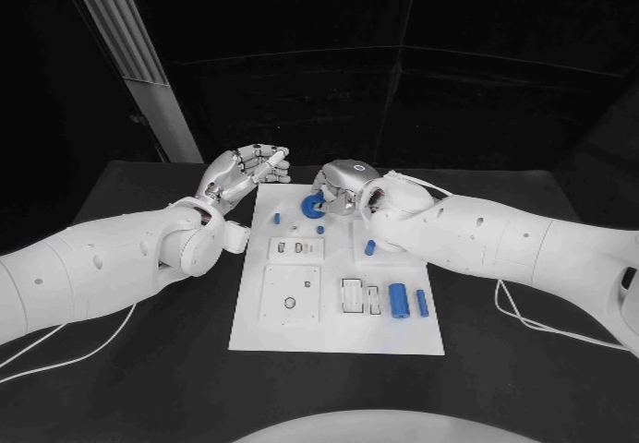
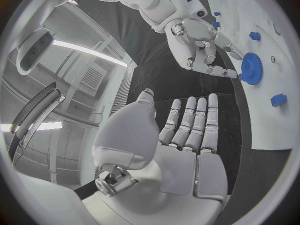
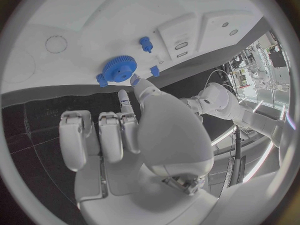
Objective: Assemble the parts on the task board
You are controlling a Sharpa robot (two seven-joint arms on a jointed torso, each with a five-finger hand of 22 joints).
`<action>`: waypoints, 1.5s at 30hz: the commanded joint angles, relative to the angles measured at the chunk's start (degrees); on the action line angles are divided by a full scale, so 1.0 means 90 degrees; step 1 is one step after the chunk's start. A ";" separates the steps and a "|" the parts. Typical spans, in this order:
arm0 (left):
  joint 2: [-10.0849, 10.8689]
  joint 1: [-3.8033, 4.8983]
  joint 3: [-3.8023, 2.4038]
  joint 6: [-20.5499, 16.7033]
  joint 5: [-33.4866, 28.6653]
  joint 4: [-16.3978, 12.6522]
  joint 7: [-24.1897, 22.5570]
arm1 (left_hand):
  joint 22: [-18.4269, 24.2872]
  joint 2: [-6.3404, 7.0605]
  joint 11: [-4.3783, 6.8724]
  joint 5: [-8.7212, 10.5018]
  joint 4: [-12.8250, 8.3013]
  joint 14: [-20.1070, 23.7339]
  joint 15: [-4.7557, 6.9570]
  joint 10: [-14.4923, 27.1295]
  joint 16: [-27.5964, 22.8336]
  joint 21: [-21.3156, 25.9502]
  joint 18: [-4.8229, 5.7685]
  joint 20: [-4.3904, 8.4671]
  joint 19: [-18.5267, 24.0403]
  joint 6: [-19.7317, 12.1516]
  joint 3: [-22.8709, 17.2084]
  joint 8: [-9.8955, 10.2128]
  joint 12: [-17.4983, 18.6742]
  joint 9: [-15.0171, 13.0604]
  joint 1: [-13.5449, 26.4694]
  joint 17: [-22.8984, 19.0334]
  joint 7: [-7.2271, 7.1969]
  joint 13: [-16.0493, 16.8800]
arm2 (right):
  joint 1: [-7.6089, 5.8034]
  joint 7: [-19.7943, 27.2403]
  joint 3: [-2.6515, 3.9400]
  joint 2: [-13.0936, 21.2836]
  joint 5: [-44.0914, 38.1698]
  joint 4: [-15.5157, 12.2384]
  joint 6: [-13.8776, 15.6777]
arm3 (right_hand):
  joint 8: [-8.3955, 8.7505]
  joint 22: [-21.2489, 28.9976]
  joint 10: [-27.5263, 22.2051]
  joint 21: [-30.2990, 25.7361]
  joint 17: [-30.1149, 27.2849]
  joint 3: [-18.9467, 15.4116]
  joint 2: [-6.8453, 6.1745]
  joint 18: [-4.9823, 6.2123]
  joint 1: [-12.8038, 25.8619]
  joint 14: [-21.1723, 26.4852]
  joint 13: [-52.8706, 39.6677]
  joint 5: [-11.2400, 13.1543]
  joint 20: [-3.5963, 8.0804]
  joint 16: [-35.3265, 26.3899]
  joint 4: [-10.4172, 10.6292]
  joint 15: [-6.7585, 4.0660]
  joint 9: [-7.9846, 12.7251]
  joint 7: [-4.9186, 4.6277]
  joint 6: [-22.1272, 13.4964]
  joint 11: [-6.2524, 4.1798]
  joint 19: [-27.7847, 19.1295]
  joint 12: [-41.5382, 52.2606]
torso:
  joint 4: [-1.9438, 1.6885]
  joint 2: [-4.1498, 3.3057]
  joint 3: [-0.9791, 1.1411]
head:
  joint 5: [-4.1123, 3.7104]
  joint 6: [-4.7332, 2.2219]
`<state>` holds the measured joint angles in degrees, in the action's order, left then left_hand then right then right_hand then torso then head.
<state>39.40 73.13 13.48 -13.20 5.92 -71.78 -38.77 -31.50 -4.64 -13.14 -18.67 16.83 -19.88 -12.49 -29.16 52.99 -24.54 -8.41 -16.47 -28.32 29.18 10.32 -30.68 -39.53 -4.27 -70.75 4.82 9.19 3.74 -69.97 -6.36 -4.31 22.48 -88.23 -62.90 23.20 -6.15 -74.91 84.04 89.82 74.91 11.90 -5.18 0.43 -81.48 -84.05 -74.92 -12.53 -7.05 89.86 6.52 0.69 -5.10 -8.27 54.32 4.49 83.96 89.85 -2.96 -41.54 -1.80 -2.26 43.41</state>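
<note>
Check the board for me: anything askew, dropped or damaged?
Nothing stands out. The board lies flat on the table, the blue gear sits at its far end by the right hand, and the other parts are on the board. The left hand holds nothing.

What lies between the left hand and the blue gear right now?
Nothing but bare task board: the head view shows left hand apart from blue gear, right hand beside it.

Black table (image 1: 120, 369) with the white task board (image 1: 340, 337) flat at its middle
</note>
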 commanded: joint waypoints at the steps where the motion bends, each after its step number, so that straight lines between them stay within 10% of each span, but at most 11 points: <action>1: -0.0002 0.0007 -0.0005 0.0040 0.0021 -0.0003 -0.0918 | 0.0007 -0.0066 0.0007 -0.0043 -0.0010 0.0052 0.0006 0.0045 0.0020 0.0015 0.0062 -0.0002 0.0032 -0.0025 -0.0010 0.0041 -0.0030 -0.0011 -0.0016 -0.0008 0.0692 -0.0006 | -0.0006 0.0193 0.0003 0.0021 0.0040 -0.0059 0.0389 | -0.0003 -0.1676 0.0662 0.0020 0.1677 -0.0021 -0.0017 -0.0048 0.0021 -0.0662 -0.1676 -0.0045 0.0024 0.0016 -0.0014 -0.0017 0.0010 -0.0023 -0.0002 0.0021 0.0671 0.0016 | -0.0007 -0.0003 -0.0004 | -0.0018 -0.0003; 45: 0.0011 0.0007 -0.0005 0.0004 0.0021 -0.0012 -0.0928 | 0.0008 -0.0076 0.0008 -0.0053 -0.0012 0.0056 0.0005 0.0046 0.0028 0.0015 0.0064 -0.0001 0.0033 -0.0025 -0.0010 0.0042 -0.0039 -0.0012 -0.0032 -0.0009 0.0692 -0.0006 | 0.0006 -0.0436 0.0003 -0.0157 0.0050 0.0172 -0.0849 | 0.0091 -0.1676 0.0662 0.0020 0.1677 -0.0004 0.0034 -0.0048 0.0075 -0.0662 -0.1676 -0.0053 -0.0026 0.0016 0.0004 0.0036 0.0058 -0.0086 0.0008 0.0078 0.0671 0.0016 | -0.0008 0.0001 -0.0002 | -0.0074 0.0044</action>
<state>39.54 73.12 13.48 -13.29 5.92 -71.84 -38.77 -31.51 -4.95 -13.21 -18.87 16.82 -19.88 -12.49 -29.08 52.98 -24.54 -8.40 -16.47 -28.32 29.18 10.32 -30.68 -39.53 -4.32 -71.06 4.83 9.19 3.74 -69.84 -9.10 -4.26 21.18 -87.77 -61.55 17.31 -5.60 -74.91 84.04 89.82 74.94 11.90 -4.96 0.43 -81.27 -84.04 -74.92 -12.80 -7.06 89.86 6.52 0.70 -4.64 -9.11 54.74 4.93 83.96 89.86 -3.04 -41.54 -1.82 -2.88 43.84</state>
